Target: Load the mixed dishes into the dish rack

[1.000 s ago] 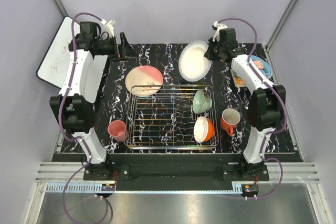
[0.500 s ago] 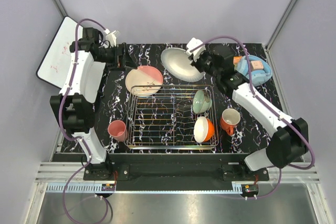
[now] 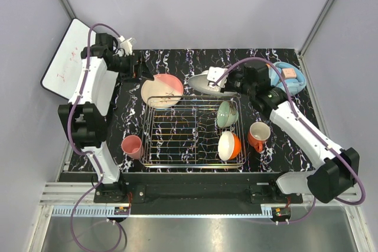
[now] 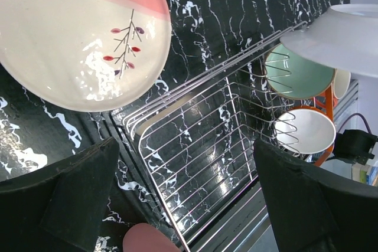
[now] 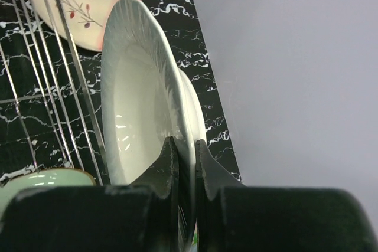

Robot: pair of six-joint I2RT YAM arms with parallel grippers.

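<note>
Enclosing tabletop [image 3: 177, 63] and dish rack [image 3: 189, 129] stand lilac walls [image 3: 195, 4].

Bright even light, faint shadows, glare on pink plate [image 4: 77, 39], foreground perhaps soft.

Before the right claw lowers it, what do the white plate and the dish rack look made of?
The white plate looks like glazed ceramic: glossy, with bright highlights and a ribbed rim, though hard plastic can't be ruled out. The dish rack is thin, shiny silver wire, probably chromed or stainless steel.
</note>
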